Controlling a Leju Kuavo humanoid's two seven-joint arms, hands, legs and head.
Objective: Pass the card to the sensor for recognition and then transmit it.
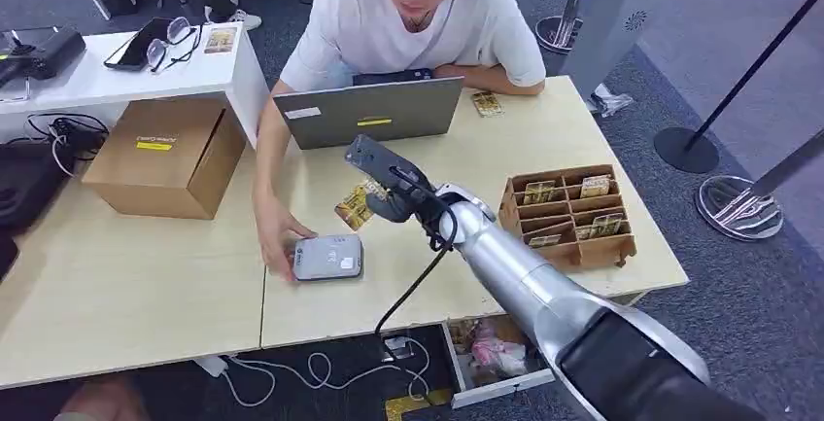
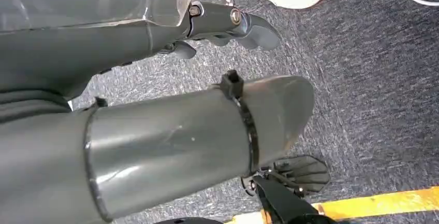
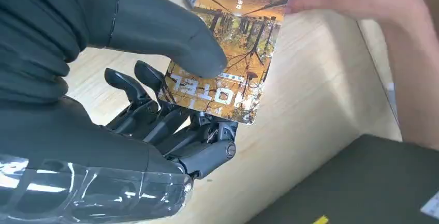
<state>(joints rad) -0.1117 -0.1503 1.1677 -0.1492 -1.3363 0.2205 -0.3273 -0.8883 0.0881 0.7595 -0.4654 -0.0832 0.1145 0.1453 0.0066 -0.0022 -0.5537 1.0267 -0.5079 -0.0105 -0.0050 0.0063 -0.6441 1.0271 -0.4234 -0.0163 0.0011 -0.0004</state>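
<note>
The right hand (image 1: 389, 202) pinches the hotel key card (image 3: 228, 53) by one end above the table, near the grey card reader (image 1: 328, 257); such a shallow thumb-and-finger grip risks the card slipping before recognition.

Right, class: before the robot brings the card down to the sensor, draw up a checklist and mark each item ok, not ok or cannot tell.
1. Card held by right hand: ok, thumb and fingers pinch it.
2. Card over sensor: not ok, it is off to one side.
3. Sensor free: not ok, a person's hand rests on it.
4. Card face towards sensor: cannot tell.
5. Left hand away from table: ok, it hangs over carpet.
</note>
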